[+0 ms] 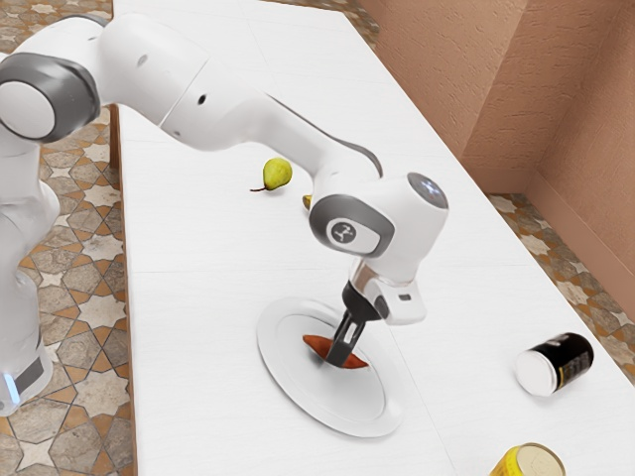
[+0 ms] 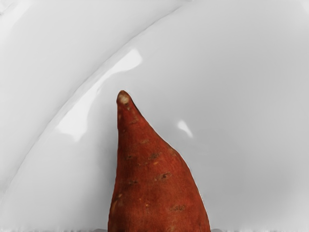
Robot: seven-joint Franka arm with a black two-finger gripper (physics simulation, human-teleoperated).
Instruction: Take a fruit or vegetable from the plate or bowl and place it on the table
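Tabletop (image 1: pixel 198 397), plate, gripper, sweet potato: grasp apparently made, placing undone.
The white plate (image 1: pixel 385 421) lies toward the tabletop's edge at the exterior view's left; over its middle, the black gripper (image 1: pixel 335 363) stands part-open, seemingly closed on the sweet potato (image 1: pixel 317 345), within the rim.

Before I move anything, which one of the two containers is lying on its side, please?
The black container with the white end. The yellow container, cut by the picture's edge, stands upright.
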